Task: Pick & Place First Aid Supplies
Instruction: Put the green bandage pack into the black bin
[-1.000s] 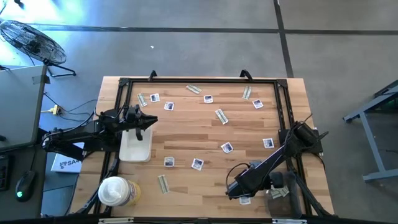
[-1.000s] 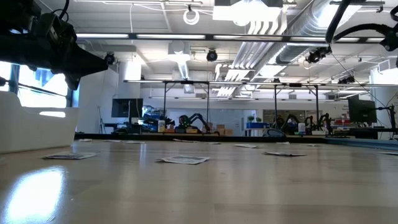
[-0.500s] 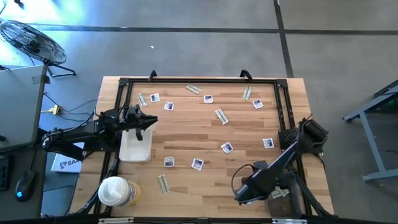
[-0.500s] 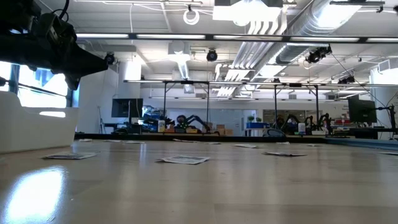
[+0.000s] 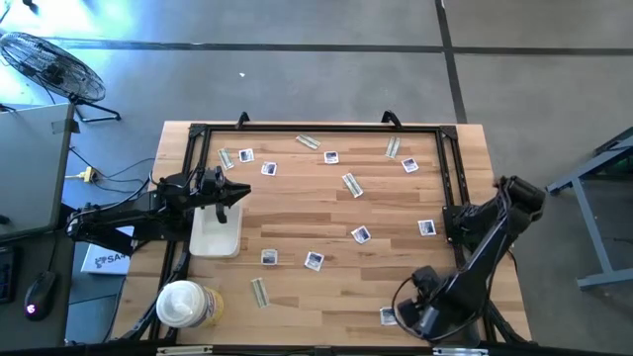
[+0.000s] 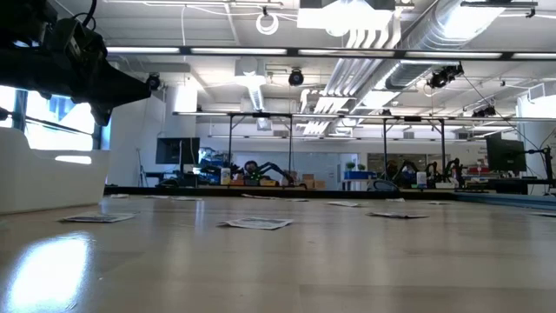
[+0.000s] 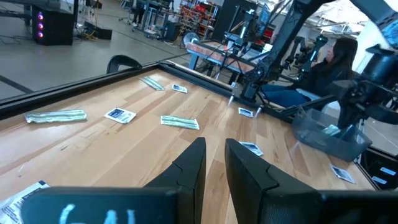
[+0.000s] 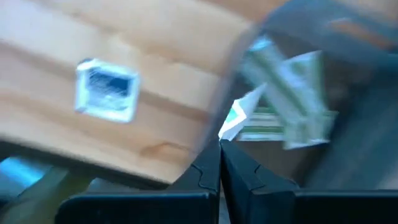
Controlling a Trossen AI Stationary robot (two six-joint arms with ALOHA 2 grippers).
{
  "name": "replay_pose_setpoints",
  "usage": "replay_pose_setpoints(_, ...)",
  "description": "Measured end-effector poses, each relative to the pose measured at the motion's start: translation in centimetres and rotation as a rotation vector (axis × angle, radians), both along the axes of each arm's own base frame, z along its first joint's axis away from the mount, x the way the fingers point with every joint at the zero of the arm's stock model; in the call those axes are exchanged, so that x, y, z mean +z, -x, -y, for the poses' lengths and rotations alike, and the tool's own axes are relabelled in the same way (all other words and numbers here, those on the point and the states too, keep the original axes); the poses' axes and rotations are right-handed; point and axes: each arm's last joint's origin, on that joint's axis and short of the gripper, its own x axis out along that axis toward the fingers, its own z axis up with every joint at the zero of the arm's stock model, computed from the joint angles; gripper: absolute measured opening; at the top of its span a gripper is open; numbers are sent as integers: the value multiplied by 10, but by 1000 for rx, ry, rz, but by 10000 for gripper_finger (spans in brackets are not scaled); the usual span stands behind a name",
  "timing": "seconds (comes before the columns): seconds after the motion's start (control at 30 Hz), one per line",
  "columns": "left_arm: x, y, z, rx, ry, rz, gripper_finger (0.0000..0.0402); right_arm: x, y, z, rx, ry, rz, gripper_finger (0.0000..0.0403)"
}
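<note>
Small square white packets (image 5: 361,234) and pale green strips (image 5: 351,184) lie flat, scattered over the wooden table; the low view shows some (image 6: 256,223). My right gripper (image 5: 407,316) is at the table's near right corner, shut on a small white-and-green packet (image 8: 233,119), beside a square packet on the wood (image 8: 107,89) and near a dark bin with green strips (image 8: 292,106). My left gripper (image 5: 232,190) waits above the white tray (image 5: 216,242), its fingers (image 7: 214,163) a narrow gap apart and holding nothing. My right gripper pinches the small white-and-green packet by its lower edge (image 8: 229,132) between the tips of its two shut fingers. The packet stands up past the fingertips, lifted clear of the table. The blur hides which kind of packet it is.
A round white-lidded tub (image 5: 180,304) stands at the near left corner. A black frame (image 5: 316,129) runs around the table. The grey bin (image 7: 329,134) sits at the right side, beside the right arm's base. In the left wrist view a person sits beyond the table.
My right arm has swung toward the table's right edge, and its gripper has moved a little toward the near edge, while the square packet stays on the wood. My left arm has kept still.
</note>
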Motion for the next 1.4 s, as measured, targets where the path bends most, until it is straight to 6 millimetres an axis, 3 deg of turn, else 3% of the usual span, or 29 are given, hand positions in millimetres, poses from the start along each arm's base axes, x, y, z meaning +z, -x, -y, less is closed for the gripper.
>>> replay_pose_setpoints(0.17,0,0,0,0,0,0,60,-10,15,11,3,-52,-33,0)
replay_pose_setpoints(0.5,0,0,0,0,0,0,60,-1,30,32,12,-52,-41,0)
replay_pose_setpoints(0.83,0,0,0,0,0,1,60,-8,60,32,16,-31,-291,0)
replay_pose_setpoints(1.1,0,0,0,0,0,0,60,-8,56,38,27,19,-264,2)
replay_pose_setpoints(1.4,0,0,0,0,0,0,60,-8,56,42,97,43,-275,73)
